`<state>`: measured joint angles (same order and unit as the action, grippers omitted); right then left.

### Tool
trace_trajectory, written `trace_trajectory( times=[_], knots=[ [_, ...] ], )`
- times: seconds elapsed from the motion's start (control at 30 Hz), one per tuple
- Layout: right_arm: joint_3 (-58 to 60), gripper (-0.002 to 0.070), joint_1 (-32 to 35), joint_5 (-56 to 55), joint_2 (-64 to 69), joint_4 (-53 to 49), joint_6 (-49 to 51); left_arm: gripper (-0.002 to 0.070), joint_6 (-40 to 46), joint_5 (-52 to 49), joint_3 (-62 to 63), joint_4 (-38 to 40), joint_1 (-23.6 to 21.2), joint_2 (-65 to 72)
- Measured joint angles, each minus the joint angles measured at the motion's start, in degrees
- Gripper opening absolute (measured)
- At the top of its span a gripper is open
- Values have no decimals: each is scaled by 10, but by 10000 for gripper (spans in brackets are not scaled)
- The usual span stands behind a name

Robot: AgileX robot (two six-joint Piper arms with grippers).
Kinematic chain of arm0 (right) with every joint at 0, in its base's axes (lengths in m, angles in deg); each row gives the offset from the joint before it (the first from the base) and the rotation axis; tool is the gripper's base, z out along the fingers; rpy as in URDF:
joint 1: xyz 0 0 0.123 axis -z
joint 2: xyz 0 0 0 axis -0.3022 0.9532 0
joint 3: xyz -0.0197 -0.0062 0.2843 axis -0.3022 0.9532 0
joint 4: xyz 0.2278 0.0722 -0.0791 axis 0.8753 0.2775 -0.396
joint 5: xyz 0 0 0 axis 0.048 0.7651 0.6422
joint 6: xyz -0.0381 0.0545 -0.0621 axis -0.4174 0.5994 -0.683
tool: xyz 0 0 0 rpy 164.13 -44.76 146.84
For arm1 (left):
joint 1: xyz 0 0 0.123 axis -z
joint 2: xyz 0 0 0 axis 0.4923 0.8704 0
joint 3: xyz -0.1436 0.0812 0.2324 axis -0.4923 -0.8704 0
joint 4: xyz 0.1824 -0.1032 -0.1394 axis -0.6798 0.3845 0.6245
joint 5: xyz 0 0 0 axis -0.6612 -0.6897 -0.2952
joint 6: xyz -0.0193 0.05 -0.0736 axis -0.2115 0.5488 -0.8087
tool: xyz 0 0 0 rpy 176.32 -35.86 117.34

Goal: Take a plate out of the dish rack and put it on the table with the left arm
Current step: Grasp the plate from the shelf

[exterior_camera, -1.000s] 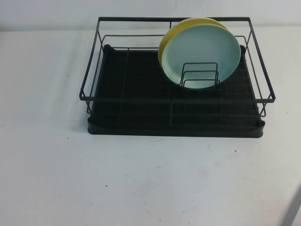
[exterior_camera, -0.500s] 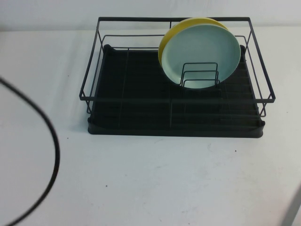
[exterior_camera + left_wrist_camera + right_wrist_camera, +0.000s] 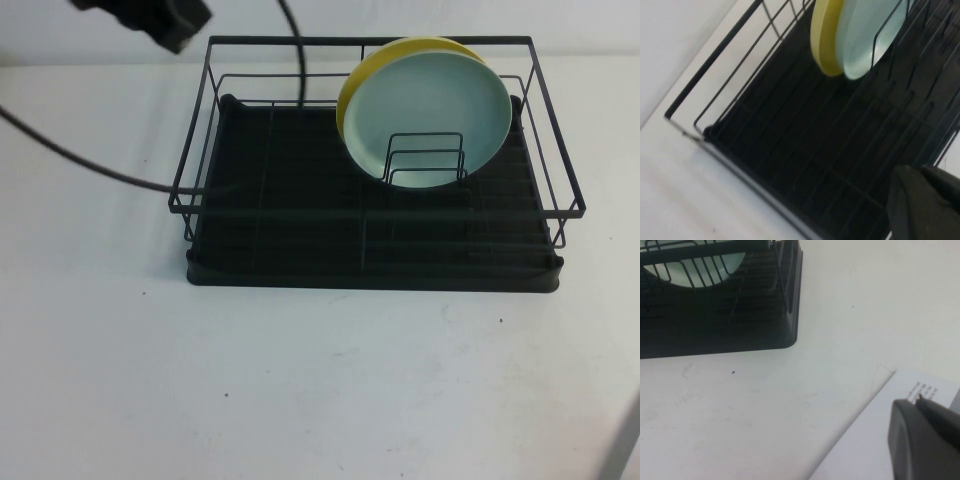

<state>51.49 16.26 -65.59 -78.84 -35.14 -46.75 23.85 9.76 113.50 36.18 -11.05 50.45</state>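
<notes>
The approach is in hand: the left gripper (image 3: pixel 150 18), empty, shut, hangs near the far-left corner, needing to reach the plate (image 3: pixel 432 118) standing in the rack (image 3: pixel 300 215); right gripper (image 3: pixel 922 440) parked near-right.

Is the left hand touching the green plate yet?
Apart. High view: left hand sits beyond the dish rack's far-left corner, well clear of the plate. Right hand stays parked.
</notes>
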Motion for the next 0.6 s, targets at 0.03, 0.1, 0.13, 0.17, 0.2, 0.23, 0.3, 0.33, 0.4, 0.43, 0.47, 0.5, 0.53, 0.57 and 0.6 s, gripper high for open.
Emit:
trace_trajectory(
  times=[0.03, 0.1, 0.13, 0.17, 0.2, 0.23, 0.3, 0.33, 0.4, 0.43, 0.47, 0.5, 0.53, 0.57, 0.6],
  knots=[
    [0, -18, 0, 0, 0, 0, 0, -3, 1, 0, 21, 0, 12, 22],
    [0, -18, 0, 0, 0, 0, 0, -3, -3, 4, 50, 3, 32, 58],
    [0, -18, 0, 0, 0, 0, 0, -3, -9, 16, 60, 7, 42, 75],
    [0, -18, 0, 0, 0, 0, 0, -1, -14, 28, 66, 9, 50, 91],
    [0, -18, 0, 0, 0, 0, 0, 6, -14, 46, 72, 10, 59, 106],
    [0, -18, 0, 0, 0, 0, 0, 25, -14, 63, 75, 11, 67, 120],
    [0, -18, 0, 0, 0, 0, 0, 86, 0, 88, 78, 11, 82, 144],
    [0, -18, 0, 0, 0, 0, 0, 136, 10, 99, 78, 11, 89, 156],
    [0, -18, 0, 0, 0, 0, 0, 257, 32, 121, 78, 12, 99, 177],
    [0, -18, 0, 0, 0, 0, 0, 320, 41, 136, 78, 12, 105, 188],
    [0, -18, 0, 0, 0, 0, 0, 365, 47, 155, 78, 12, 109, 196],
    [0, -18, 0, 0, 0, 0, 0, 409, 54, 177, 78, 12, 114, 207],
    [0, -18, 0, 0, 0, 0, 0, 437, 60, 200, 78, 12, 120, 217],
    [0, -18, 0, 0, 0, 0, 0, 452, 65, 218, 78, 12, 124, 226],
    [0, -18, 0, 0, 0, 0, 0, 462, 73, 241, 78, 12, 128, 236]
  ],
)
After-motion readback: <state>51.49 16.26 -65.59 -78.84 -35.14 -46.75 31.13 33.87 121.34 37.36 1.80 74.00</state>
